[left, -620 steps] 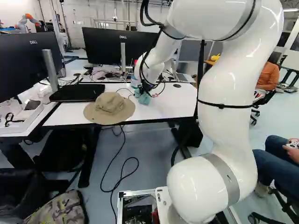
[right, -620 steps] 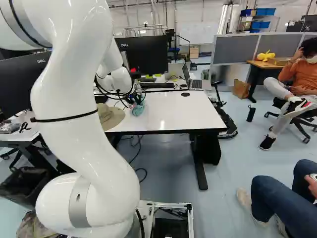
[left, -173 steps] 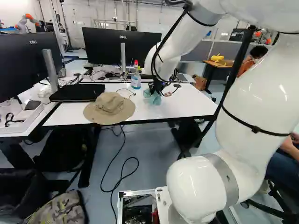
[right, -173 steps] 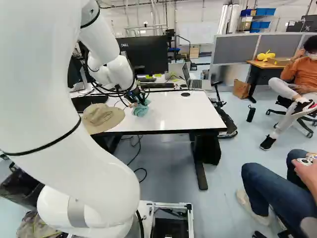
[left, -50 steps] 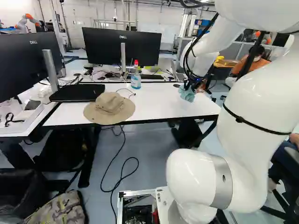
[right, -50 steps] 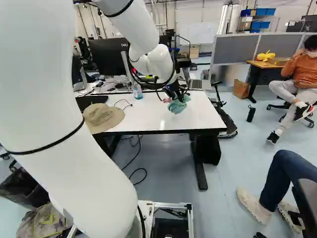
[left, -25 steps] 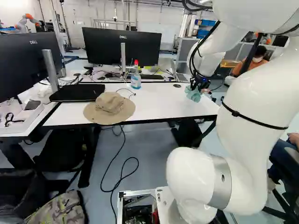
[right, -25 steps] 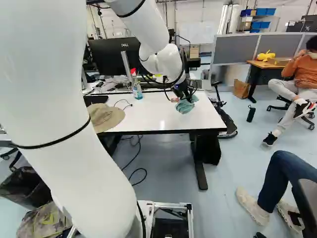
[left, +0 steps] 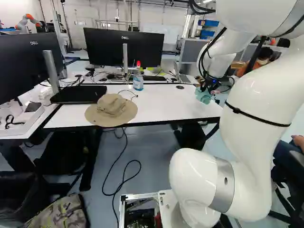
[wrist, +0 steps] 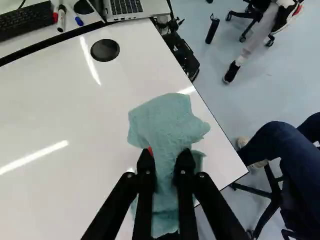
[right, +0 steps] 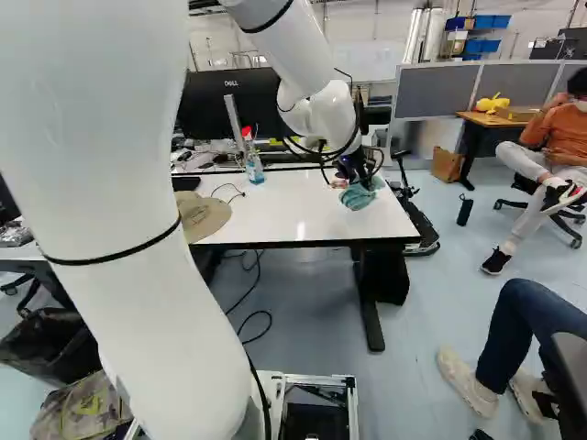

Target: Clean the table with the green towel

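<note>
You've got the arm (left: 249, 156) swung farther R since the last frame, & the green towel (right: 359, 193) has gone w/ it, carried toward the table's R end. Vs. the 1st frame, that's most of the way over from beside the hat. Base hasn't moved; hat & spray bottle are where they were.

Biggest 1st: your white table (left: 159, 110) runs across ahead of the base. Behind it, in the L base view, you see a black monitor (left: 121, 47) mid-view, & another monitor (left: 28, 66) at the far L. The laptop (wrist: 127, 7) sits just past the table's far edge, nr its R end. Your tan hat (left: 111, 108) lies on the table's L part, brim by the front edge.

Towel's bunched up nr the R front corner of the table, below the gripper (right: 354, 178). You can't tell if it's pressed on the top at all, or how hard. In the wrist view the gripper (wrist: 165, 159) is holding the towel, a finger against each side, cloth spreading out ahead & hanging btwn/under them.

Spray bottle (left: 138, 82), red top, stands upright behind & R of the hat. Round black disc (wrist: 105, 50) is set in the tabletop, ahead of the towel & over toward the keyboard (wrist: 25, 22). Smallest: a few markers (wrist: 61, 18) beside that keyboard.
</note>
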`<state>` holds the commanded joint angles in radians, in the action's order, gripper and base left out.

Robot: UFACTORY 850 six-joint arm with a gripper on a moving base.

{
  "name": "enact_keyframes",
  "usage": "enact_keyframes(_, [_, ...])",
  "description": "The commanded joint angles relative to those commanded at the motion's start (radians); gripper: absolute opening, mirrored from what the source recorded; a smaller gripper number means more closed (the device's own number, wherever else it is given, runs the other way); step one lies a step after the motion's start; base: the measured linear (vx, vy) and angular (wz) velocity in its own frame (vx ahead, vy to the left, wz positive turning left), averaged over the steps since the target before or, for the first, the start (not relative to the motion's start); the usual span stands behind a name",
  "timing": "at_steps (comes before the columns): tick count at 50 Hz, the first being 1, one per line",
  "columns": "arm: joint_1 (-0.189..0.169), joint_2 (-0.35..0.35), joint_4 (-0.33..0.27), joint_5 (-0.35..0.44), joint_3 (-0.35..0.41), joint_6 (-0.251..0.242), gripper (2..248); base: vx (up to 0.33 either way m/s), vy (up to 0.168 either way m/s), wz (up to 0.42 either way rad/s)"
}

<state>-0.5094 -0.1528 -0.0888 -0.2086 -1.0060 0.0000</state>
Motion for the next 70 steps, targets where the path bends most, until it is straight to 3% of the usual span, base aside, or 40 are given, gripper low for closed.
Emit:
enact_keyframes(18, [-0.050,-0.032,0.000,0.000,-0.036,0.000,50,0.000,0.000,0.000])
enact_keyframes(37, [-0.051,-0.033,0.000,0.000,-0.037,0.000,51,0.000,0.000,0.000])
enact_keyframes(38, [-0.051,-0.033,0.000,0.000,-0.037,0.000,79,0.000,0.000,0.000])
enact_keyframes(43, [-0.051,-0.033,0.000,0.000,-0.037,0.000,79,0.000,0.000,0.000])
enact_keyframes(44, [-0.051,-0.033,0.000,0.000,-0.037,0.000,114,0.000,0.000,0.000])
enact_keyframes(48, [-0.051,-0.033,0.000,0.000,-0.037,0.000,114,0.000,0.000,0.000])
enact_keyframes(49, [-0.051,-0.033,0.000,0.000,-0.037,0.000,149,0.000,0.000,0.000])
enact_keyframes(53, [-0.051,-0.033,0.000,0.000,-0.037,0.000,149,0.000,0.000,0.000])
enact_keyframes(54, [-0.051,-0.033,0.000,0.000,-0.037,0.000,184,0.000,0.000,0.000])
enact_keyframes(58, [-0.051,-0.033,0.000,0.000,-0.037,0.000,184,0.000,0.000,0.000])
enact_keyframes(59, [-0.051,-0.033,0.000,0.000,-0.037,0.000,222,0.000,0.000,0.000])
enact_keyframes(64, [-0.051,-0.033,0.000,0.000,-0.037,0.000,222,0.000,0.000,0.000])
enact_keyframes(65, [-0.051,-0.033,0.000,0.000,-0.037,0.000,247,0.000,0.000,0.000])
enact_keyframes(70, [-0.051,-0.033,0.000,0.000,-0.037,0.000,247,0.000,0.000,0.000])
